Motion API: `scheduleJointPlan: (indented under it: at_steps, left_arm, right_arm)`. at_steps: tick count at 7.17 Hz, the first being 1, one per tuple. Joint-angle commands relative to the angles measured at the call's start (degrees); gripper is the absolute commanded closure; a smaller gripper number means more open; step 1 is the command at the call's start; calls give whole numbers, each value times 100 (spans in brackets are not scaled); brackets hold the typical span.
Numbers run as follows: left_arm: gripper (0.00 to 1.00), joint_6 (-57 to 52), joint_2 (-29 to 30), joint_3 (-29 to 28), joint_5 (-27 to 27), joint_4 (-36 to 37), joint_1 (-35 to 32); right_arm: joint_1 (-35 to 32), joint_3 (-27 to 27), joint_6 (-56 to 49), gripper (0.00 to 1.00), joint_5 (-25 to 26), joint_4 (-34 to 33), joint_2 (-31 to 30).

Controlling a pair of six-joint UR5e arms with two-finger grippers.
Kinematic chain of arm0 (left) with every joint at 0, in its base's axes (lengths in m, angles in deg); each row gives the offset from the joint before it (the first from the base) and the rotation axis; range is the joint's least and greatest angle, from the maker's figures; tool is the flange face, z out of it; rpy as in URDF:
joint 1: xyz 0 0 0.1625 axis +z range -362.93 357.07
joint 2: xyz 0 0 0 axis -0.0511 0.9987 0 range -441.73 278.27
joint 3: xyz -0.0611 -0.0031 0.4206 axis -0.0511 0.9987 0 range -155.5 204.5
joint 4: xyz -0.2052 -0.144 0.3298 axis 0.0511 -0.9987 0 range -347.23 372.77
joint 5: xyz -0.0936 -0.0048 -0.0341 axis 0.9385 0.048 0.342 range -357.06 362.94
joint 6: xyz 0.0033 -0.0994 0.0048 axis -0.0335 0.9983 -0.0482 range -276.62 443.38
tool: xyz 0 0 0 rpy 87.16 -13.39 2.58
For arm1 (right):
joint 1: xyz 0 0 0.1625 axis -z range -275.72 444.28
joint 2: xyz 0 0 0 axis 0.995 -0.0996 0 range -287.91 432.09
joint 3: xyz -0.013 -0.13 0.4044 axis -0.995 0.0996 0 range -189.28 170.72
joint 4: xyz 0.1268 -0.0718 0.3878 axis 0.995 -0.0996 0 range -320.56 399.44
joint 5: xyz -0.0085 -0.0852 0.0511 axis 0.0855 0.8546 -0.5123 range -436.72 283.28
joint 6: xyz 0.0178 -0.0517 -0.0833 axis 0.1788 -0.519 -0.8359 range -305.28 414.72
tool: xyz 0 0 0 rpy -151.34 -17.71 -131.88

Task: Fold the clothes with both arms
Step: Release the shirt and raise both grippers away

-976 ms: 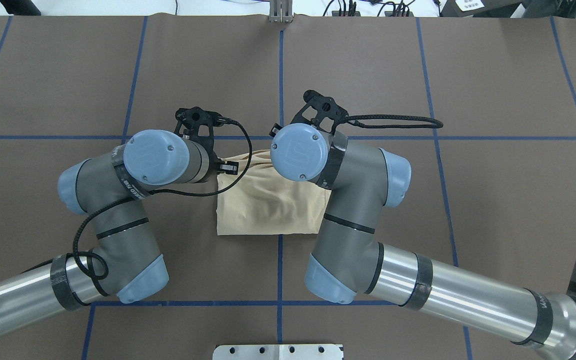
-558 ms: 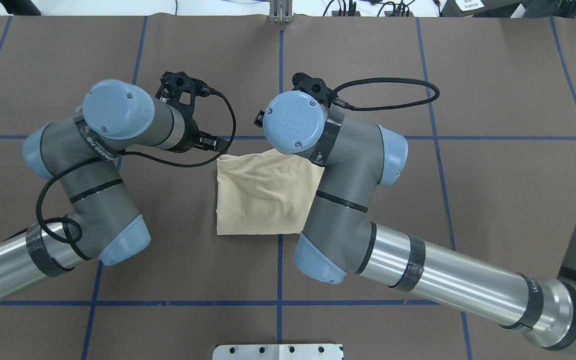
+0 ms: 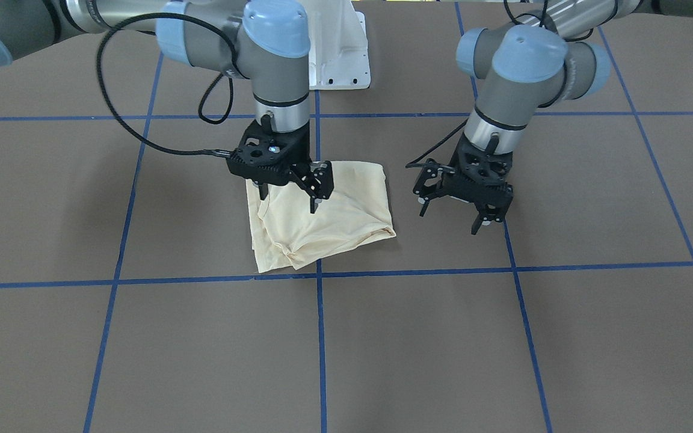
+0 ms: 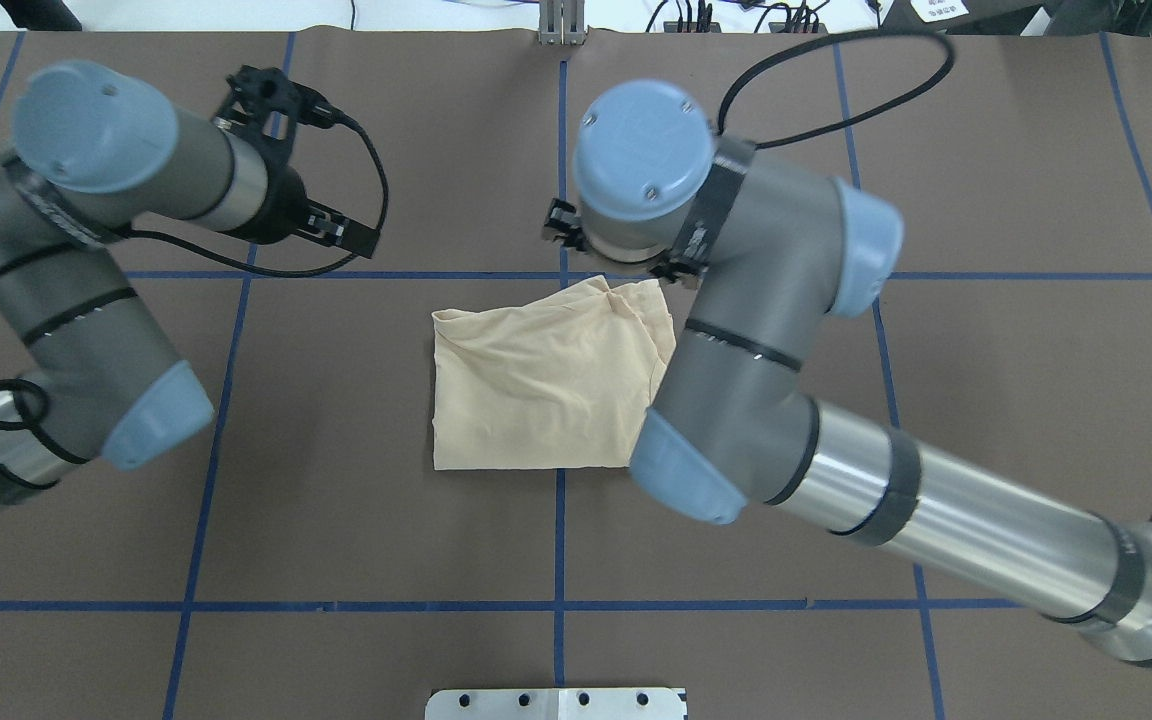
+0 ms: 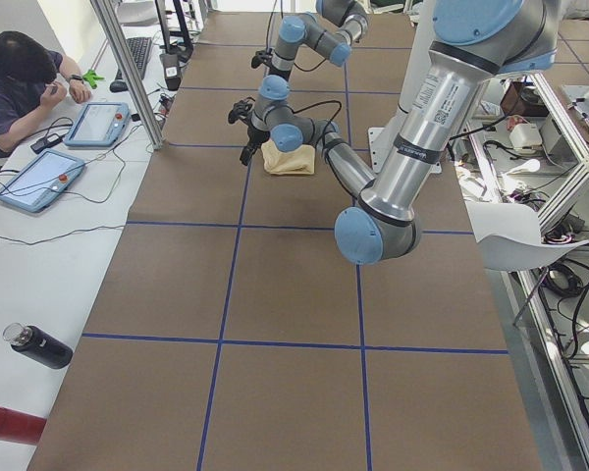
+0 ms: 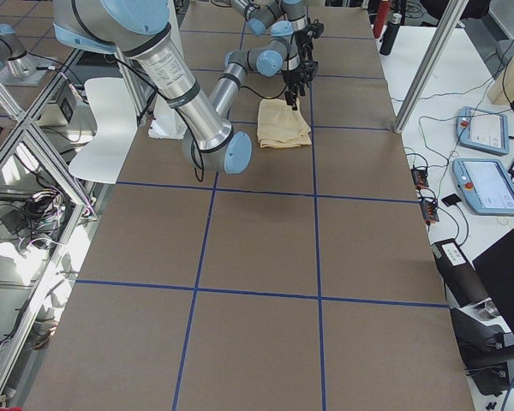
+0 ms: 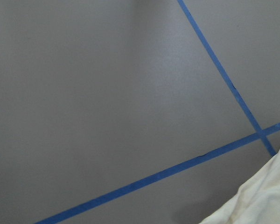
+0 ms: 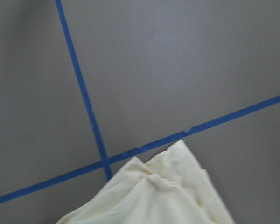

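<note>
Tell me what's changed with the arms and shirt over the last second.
The left gripper swung off the shirt to the robot's left, open over the table. The right gripper rose, open, above the shirt's far right corner. The shirt stays folded in place.

Overhead, the right arm (image 4: 736, 330) hides most of the right gripper (image 3: 288, 201) and the folded T-shirt's (image 4: 536, 380) right edge. The 2 wrist views crop the T-shirt at the bottom frame edge.
</note>
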Motion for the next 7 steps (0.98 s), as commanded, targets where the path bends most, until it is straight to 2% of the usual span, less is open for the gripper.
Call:
scheduleJointPlan:
  at_steps: [1, 2, 3, 4, 6, 7]
  left_arm:
    - [0, -1746, -719, 747, 594, 698, -1161]
    - [0, -2799, -974, 767, 761, 946, -1915]
    - [0, -3541, -1299, 723, 989, 974, -2732]
    - [0, -3783, -1693, 697, 1444, 949, -3358]
    - [0, -4190, -2345, 566, 1510, 966, -3829]
    - [0, -4233, -2383, 182, 1493, 966, -4109]
  right_arm:
    - [-1244, -1429, -2171, 0, -1014, -1315, -914]
    - [-1990, -1634, -3540, 0, -1524, -1389, -1476]
    - [-2580, -1697, -4815, 0, -1816, -1337, -2143]
    - [-3291, -1724, -6029, 0, -2149, -1337, -2689]
    - [-4515, -1672, -8194, 0, -2775, -1337, -3814]
    - [-4711, -1680, -8290, 0, -2855, -1319, -4359]
